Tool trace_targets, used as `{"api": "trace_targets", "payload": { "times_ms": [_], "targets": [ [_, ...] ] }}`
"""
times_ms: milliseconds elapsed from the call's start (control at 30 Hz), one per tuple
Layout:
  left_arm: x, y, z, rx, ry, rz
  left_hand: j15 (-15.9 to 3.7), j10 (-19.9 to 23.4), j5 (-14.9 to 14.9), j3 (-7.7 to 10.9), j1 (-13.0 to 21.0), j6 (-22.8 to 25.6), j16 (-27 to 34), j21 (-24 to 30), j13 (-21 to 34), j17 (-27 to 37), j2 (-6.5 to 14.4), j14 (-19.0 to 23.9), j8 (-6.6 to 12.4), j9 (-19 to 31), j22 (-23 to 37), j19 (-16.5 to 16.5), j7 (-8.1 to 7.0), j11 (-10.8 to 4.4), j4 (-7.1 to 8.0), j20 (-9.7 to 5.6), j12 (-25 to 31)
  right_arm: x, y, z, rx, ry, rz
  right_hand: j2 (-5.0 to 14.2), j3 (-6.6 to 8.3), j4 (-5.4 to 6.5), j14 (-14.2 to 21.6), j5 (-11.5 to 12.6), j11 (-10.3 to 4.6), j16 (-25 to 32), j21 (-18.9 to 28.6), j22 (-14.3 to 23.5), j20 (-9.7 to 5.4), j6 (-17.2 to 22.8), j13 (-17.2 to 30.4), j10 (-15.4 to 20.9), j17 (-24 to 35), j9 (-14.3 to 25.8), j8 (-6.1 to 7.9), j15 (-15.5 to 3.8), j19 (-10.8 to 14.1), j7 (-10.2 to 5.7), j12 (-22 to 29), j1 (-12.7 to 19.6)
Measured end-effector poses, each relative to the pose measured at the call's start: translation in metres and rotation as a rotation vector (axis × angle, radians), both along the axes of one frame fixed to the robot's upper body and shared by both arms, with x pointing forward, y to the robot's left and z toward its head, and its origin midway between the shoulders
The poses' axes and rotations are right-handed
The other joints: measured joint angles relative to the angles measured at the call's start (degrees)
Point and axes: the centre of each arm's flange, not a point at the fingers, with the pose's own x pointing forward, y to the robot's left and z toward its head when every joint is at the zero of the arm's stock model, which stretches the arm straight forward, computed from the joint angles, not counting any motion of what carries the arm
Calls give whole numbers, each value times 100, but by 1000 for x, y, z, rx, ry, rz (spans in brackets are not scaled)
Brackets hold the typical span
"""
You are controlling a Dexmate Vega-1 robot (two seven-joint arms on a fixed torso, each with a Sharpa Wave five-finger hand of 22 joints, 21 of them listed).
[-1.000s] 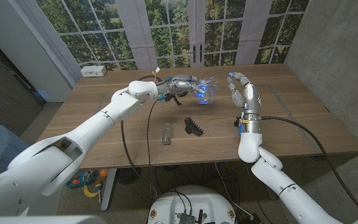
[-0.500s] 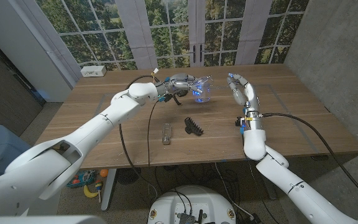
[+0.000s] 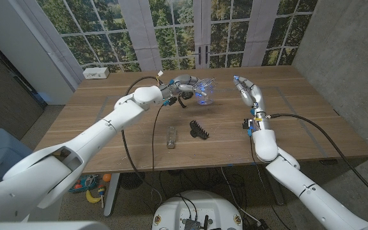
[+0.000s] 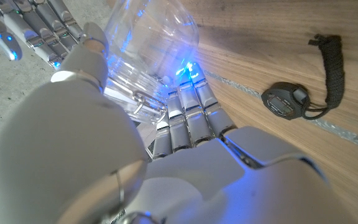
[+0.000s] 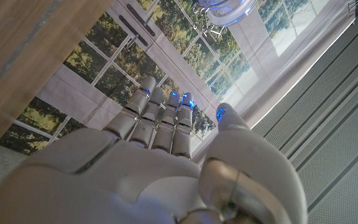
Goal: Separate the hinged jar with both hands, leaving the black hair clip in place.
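My left hand (image 3: 185,84) holds a clear glass hinged jar (image 3: 203,91) in the air over the far middle of the table, lit blue by the fingertip lights. In the left wrist view that hand (image 4: 104,149) wraps the jar (image 4: 151,43), whose wire clasp shows against the palm. My right hand (image 3: 248,92) stands upright a little to the right of the jar, fingers apart, holding nothing and not touching it. From the right wrist view the right hand (image 5: 160,155) reaches toward the jar (image 5: 225,7). The black hair clip (image 3: 199,130) lies on the table nearer me.
A small clear bottle-like piece (image 3: 170,136) lies left of the clip. A black stopwatch with a cord (image 4: 288,99) lies on the wood by my left wrist. A white box (image 3: 96,73) sits at the far left corner. The wooden table (image 3: 97,118) ends in front of windows.
My left hand has carried the jar slightly left and farther back. The right hand has edged toward the jar. Clip and clear piece have not moved.
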Motion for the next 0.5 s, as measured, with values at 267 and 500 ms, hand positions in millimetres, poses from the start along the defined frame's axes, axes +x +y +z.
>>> {"api": "trace_targets", "payload": {
  "times_ms": [267,500],
  "targets": [
    [5,4,-2,24,-74,109,0,6,-22,0,0,0,-23,33,0,4,0,0,0,0,-27,-61,0,6,0,-2,0,6,-4,4,27,50,76,34,-17,-17,-63,0,58,-21,-44,0,42,-134,-62,-120,-26,-14,-24,1,-41,72,-20,-56],
    [10,0,-12,39,-71,129,0,6,-38,26,-1,0,-44,71,0,5,0,2,0,-1,-44,-62,0,6,-26,-2,0,11,-4,3,53,92,139,57,-32,-32,-114,0,78,-42,-44,-19,82,-245,-87,-202,-27,-13,-43,-10,-81,100,-42,-78]
  ]
}}
